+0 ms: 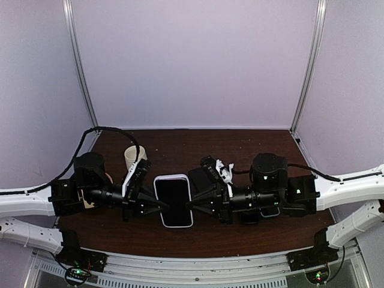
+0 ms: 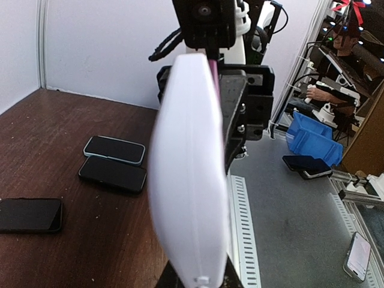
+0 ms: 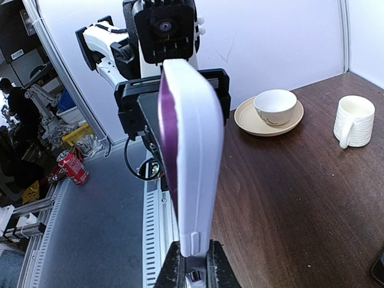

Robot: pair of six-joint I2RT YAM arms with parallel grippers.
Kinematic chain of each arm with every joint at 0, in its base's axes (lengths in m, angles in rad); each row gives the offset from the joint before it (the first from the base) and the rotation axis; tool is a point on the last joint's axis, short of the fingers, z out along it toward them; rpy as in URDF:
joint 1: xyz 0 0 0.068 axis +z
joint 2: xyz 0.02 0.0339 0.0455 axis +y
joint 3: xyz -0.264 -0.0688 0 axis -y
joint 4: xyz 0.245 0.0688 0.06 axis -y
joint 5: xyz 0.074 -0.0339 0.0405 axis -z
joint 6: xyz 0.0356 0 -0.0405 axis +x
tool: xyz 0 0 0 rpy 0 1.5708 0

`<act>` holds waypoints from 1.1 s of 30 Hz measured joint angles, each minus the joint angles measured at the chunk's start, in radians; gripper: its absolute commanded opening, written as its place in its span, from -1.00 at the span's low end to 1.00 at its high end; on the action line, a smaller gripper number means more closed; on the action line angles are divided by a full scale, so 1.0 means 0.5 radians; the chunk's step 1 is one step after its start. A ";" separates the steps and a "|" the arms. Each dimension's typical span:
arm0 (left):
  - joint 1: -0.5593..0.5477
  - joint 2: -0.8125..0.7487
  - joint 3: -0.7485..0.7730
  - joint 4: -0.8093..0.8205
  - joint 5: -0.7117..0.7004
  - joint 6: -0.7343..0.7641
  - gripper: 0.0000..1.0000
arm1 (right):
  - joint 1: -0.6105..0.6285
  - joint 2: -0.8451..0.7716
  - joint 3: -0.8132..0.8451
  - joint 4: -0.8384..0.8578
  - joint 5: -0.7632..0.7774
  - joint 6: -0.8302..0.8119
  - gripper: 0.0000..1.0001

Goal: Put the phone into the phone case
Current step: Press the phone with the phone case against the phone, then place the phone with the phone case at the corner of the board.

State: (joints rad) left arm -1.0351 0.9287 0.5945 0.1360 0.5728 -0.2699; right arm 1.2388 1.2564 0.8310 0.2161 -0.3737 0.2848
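Note:
A white phone case [image 1: 174, 179] hangs upright above the table's middle, held between both arms. The phone [image 1: 174, 201] lies in it with its black screen facing the front. My left gripper [image 1: 159, 204] is shut on the case's left edge and my right gripper [image 1: 189, 205] on its right edge. In the left wrist view the phone case [image 2: 189, 180] stands edge-on, rising from my left gripper [image 2: 198, 279], with a thin purple strip of the phone [image 2: 214, 78] beside it. The right wrist view shows my right gripper [image 3: 192, 261] clamping the phone case [image 3: 198, 156], the purple phone [image 3: 168, 132] showing along its left side.
A white mug [image 1: 133, 157] stands at the back left, and a cup on a saucer [image 3: 268, 122] sits near it. Three other phones [image 2: 114, 149] [image 2: 113, 174] [image 2: 30, 215] lie on the brown table under the right arm. A slotted metal rail [image 2: 247, 240] runs along the near edge.

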 measured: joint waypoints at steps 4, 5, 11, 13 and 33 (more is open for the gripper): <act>-0.002 0.004 0.004 -0.044 -0.079 0.005 0.26 | -0.014 0.024 0.000 -0.006 0.039 0.053 -1.00; -0.002 0.005 0.010 -0.058 -0.117 0.000 0.40 | -0.024 0.031 0.000 -0.029 0.047 0.080 -1.00; -0.002 0.024 0.124 -0.343 -0.697 -0.017 0.86 | -0.158 0.173 -0.006 -0.111 0.137 0.317 -1.00; -0.001 0.033 0.165 -0.479 -0.941 -0.021 0.88 | -0.219 0.276 -0.006 -0.110 0.131 0.393 -1.00; 0.080 0.069 0.243 -0.958 -1.603 -0.032 0.88 | -0.650 1.278 0.333 -0.073 -0.273 1.075 -1.00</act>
State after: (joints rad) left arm -0.9951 0.9630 0.7158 -0.3431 -0.2287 -0.2859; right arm 0.9138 1.8954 0.9974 0.1795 -0.5102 0.8223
